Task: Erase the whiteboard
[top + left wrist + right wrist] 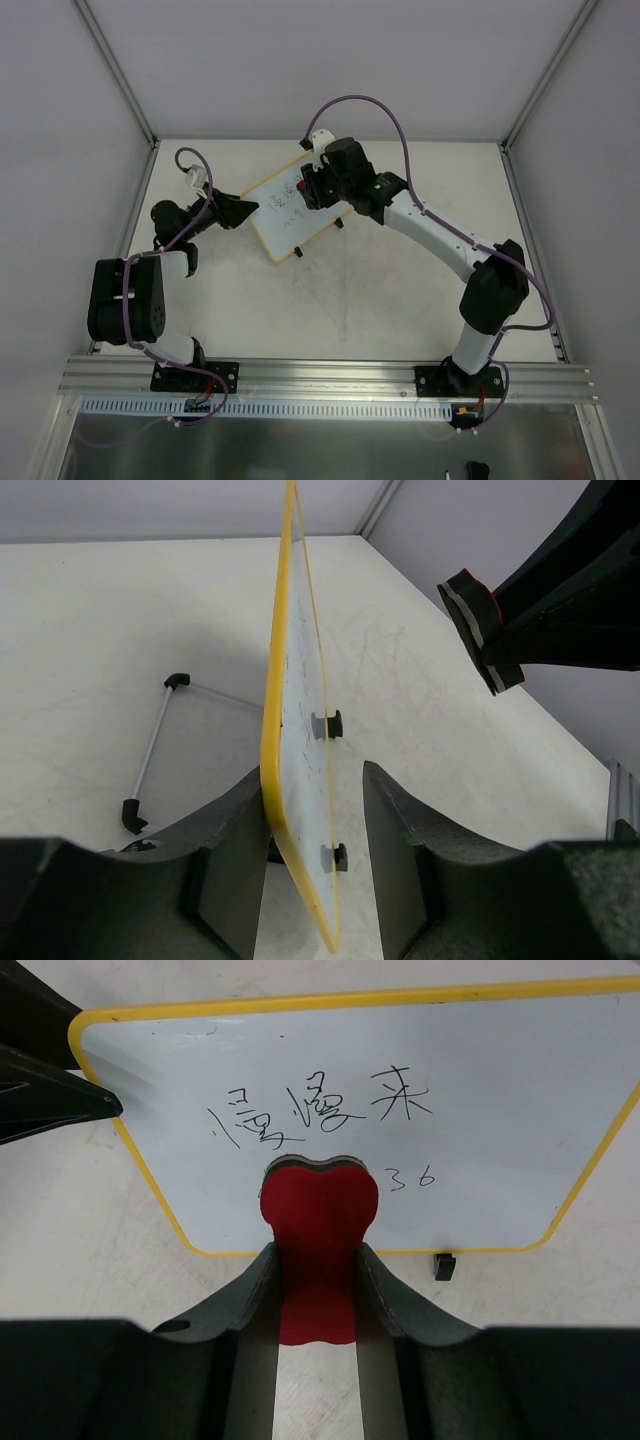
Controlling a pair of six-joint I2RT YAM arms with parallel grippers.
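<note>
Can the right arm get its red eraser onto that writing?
Probably yes: the eraser in the right gripper sits just below the writing on the whiteboard, nothing between.

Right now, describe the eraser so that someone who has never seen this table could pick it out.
On the white table, find the yellow-framed whiteboard near the far edge. The right end effector reaches over it, shut on the eraser. It is the only red thing there: a small block with a grey layer at its tip.
</note>
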